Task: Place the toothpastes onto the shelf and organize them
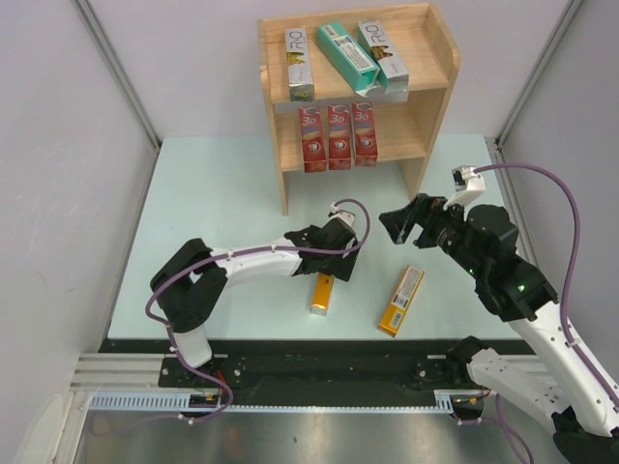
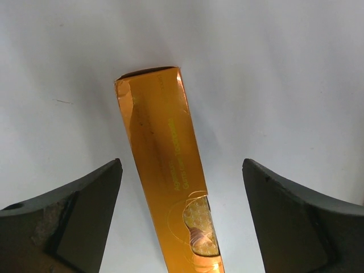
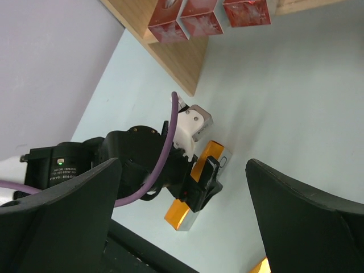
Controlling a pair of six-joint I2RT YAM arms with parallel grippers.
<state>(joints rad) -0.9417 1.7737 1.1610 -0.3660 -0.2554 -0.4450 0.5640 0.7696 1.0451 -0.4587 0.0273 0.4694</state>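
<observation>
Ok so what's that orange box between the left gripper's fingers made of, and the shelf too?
Orange box: probably thin cardboard with a glossy, foil-like finish. It mirrors the light, and its edges show small creases and dents. Shelf: looks like pale unpainted wood with a matte finish, an even natural tone and no shine. Whether it is solid board or plywood can't be told.

**Pale table inside a white-walled booth**

A mint-tinted table (image 1: 213, 193) sat enclosed by plain white walls (image 1: 58, 145) on the left, back and right. Slanting metal posts (image 1: 116, 68) joined the walls at the far corners. A black strip (image 1: 338, 353) and an aluminium rail (image 1: 116, 367) ran along the near edge. Even light cast only soft shadows.
</observation>
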